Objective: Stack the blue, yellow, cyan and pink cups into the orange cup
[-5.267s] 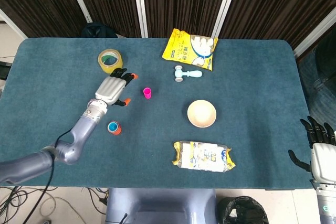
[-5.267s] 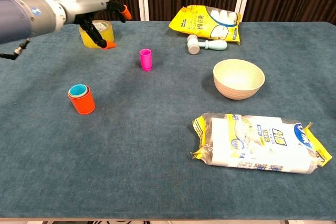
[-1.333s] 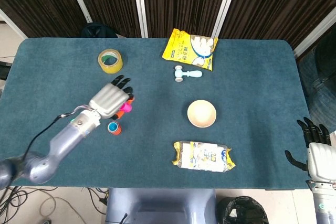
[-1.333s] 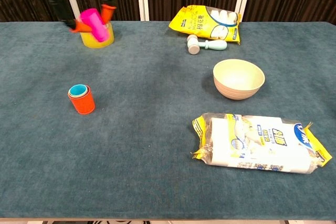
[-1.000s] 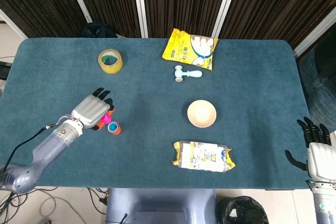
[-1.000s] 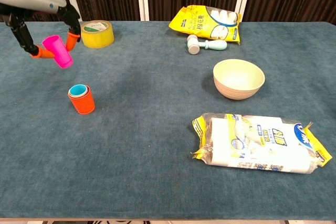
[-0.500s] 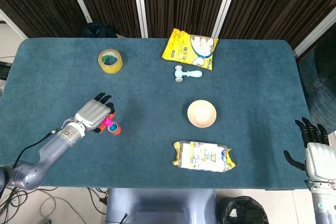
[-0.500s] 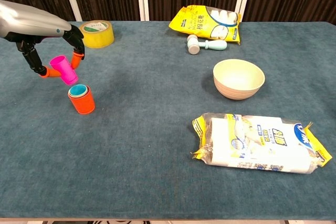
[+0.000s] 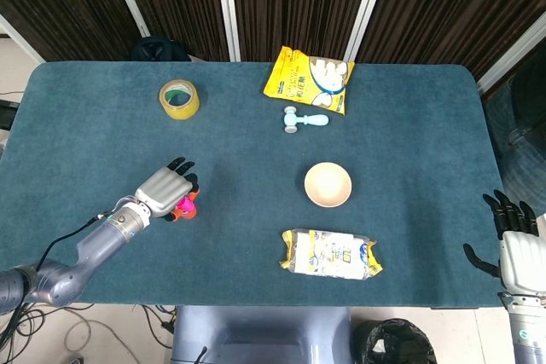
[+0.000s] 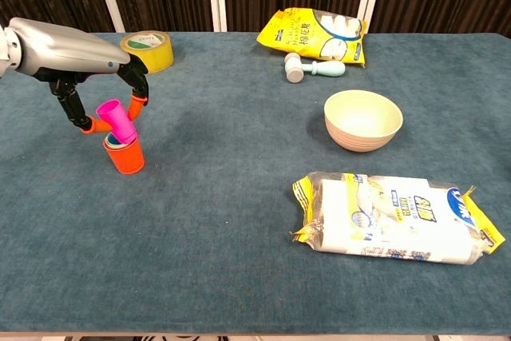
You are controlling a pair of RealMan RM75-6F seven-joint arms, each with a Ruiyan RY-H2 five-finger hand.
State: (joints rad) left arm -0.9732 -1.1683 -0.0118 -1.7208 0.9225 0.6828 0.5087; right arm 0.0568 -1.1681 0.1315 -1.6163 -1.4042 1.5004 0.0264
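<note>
The orange cup [image 10: 124,157] stands at the table's left, with a cyan rim [image 10: 112,143] of a nested cup showing inside it. My left hand [image 10: 104,97] pinches the pink cup [image 10: 116,120], tilted, right over the orange cup's mouth. From the head view the left hand [image 9: 164,188] covers most of the stack; a bit of pink cup [image 9: 182,205] and orange cup [image 9: 189,210] peeks out beside it. The blue and yellow cups are hidden from that view. My right hand [image 9: 514,246] hangs off the table's right edge with fingers spread, holding nothing.
A yellow tape roll [image 10: 147,49] lies behind the left hand. A yellow snack bag [image 10: 316,35] and a pale blue toy hammer [image 10: 311,68] are at the back. A beige bowl [image 10: 362,120] and a packet of tissues [image 10: 397,217] lie to the right.
My left hand picked the pink cup up from mid-table, lifted it, and carried it down and over to the orange cup. It now hangs lower and closer over the mouth.
</note>
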